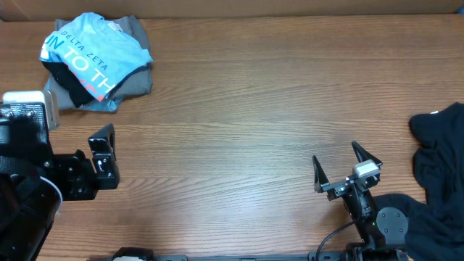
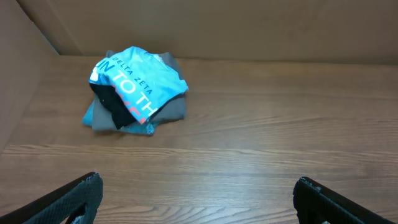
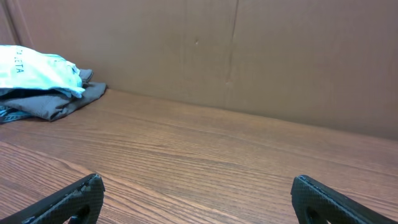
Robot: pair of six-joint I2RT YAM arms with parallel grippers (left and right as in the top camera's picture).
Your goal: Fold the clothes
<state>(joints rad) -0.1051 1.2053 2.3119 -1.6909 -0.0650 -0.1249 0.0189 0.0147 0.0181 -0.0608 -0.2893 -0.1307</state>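
Fetching the black garment [image 1: 442,156] looks like the step in hand: it lies crumpled close to the right of the right gripper [image 1: 335,154], whose jaws stand wide and empty. It is best taken by a hem or shoulder edge, not the bunched middle, so it drags out flat onto the table [image 1: 239,123] ahead. The left gripper [image 1: 109,154], likewise spread and holding nothing, has the pile of clothes [image 1: 134,80], topped by the blue T-shirt [image 1: 94,51], well ahead of it.

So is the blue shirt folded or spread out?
Folded over, a bit rumpled: the blue shirt sits as a small bundle atop the grey clothes, its lettering cut off.
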